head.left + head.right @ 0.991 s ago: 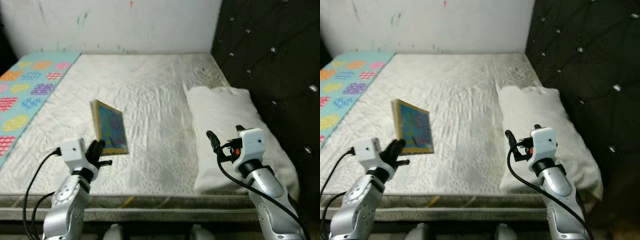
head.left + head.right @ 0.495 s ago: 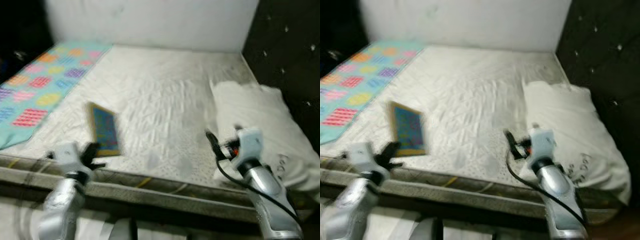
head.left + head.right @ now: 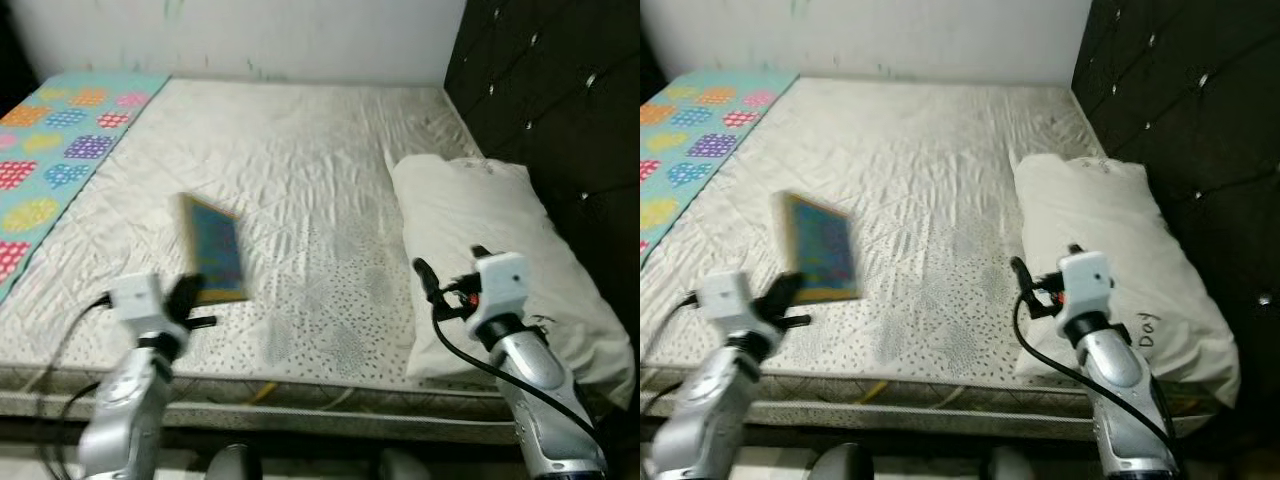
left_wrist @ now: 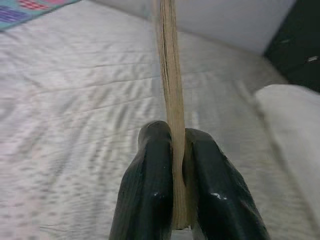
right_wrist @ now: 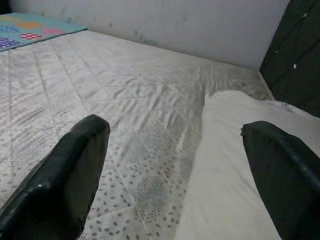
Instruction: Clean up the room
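From the left eye view, the robot is standing at the near edge of a bare mattress point(image 3: 300, 190), with a white pillow point(image 3: 480, 230) lying at the right against a dark padded headboard point(image 3: 560, 90) and a patterned blanket point(image 3: 50, 150) spread along the far left. The left gripper point(image 3: 188, 300) is holding a blue picture book point(image 3: 213, 250) by its near edge, so the book is standing up off the mattress at the near left. The right gripper point(image 3: 432, 290) is hovering over the near side of the pillow, carrying nothing.

The right eye view is giving the same layout — the book a little blurred, and some dark writing on the near corner of the pillow that is too small to read.

In the left wrist view, both black fingers point(image 4: 150, 190) are pinching the book's edge point(image 4: 170, 75) tightly, the pages running straight away from the camera toward the far wall.

In the right wrist view, the two fingers point(image 5: 65, 185) are standing wide apart, with mattress and pillow lying below and between them.

The step in hand looks like carrying: the book is lifted and gripped, not yet put away. The next move probably calls for turning toward wherever books belong — no shelf or box is in sight here — while keeping the pinch firm, since a thin grip on one edge could let the book swing or slip.
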Robot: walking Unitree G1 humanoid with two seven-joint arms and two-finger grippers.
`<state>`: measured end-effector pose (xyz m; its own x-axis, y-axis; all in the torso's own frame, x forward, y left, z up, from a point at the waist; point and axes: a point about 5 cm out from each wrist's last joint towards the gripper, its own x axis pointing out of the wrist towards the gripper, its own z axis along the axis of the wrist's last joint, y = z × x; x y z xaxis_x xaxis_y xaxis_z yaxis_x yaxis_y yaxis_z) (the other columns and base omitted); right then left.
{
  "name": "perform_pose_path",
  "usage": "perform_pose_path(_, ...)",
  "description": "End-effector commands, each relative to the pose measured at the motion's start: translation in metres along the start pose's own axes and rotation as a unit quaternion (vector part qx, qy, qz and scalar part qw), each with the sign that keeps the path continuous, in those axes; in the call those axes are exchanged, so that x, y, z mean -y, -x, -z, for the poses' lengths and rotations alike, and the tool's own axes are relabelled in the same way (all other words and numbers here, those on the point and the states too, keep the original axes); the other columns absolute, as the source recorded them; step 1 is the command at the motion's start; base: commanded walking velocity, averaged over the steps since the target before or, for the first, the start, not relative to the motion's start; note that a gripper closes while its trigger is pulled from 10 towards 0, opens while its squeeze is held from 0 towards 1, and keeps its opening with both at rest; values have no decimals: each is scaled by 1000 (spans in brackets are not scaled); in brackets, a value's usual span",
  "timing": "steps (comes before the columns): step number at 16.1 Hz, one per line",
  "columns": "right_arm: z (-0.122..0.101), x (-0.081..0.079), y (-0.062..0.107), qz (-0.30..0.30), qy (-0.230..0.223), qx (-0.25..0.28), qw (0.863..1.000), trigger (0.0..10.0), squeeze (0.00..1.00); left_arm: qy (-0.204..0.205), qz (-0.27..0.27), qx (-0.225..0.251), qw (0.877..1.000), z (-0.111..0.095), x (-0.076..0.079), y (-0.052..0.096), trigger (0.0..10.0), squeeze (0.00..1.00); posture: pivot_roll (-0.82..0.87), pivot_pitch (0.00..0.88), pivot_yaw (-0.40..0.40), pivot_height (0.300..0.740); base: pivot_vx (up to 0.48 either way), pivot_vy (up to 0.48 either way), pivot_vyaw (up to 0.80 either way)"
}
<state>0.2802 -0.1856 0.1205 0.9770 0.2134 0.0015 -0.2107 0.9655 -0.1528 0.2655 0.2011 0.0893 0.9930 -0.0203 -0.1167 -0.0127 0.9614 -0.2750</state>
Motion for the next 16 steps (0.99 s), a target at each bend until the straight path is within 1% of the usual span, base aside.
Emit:
perform_pose_path(1,2,7,3,12,7,-3,1000,10000,0,2,21,6,1000,-3,12,-4,10000,0,-209,0,14,655,0,0,0)
perform_pose_path(7,3,9,5,17,9,-6,1000,10000,0,8,22,1,1000,-2,11,-6,10000,0,-211,0,11,655,0,0,0)
perform_pose_path(8,3,8,5,11,9,-6,1000,10000,0,10,21,1,1000,-3,10,-7,10000,0,-212,0,9,650,0,0,0)
perform_pose_path(10,3,5,7,6,9,-6,1000,10000,0,12,23,2,1000,-5,11,-10,10000,0,-212,0,6,620,0,0,0)
perform_pose_path(12,5,4,9,5,13,-13,1000,10000,0,15,30,3,999,-4,12,-12,10000,0,-215,8,0,600,0,0,0)
perform_pose_path(13,5,4,10,4,10,-13,1000,10000,0,18,33,3,999,-4,11,-13,10000,0,-217,11,-1,600,0,0,0)
perform_pose_path(14,5,5,12,4,13,-13,1000,10000,0,25,35,5,999,-5,11,-15,10000,0,-222,13,-2,600,0,0,0)
perform_pose_path(15,5,8,14,7,19,-16,1000,10000,0,50,40,7,998,-9,11,-20,10000,0,-231,23,-8,600,0,0,0)
perform_pose_path(16,5,11,16,10,21,-18,1000,10000,0,60,48,5,997,-10,12,-23,10000,0,-238,36,-14,600,0,0,0)
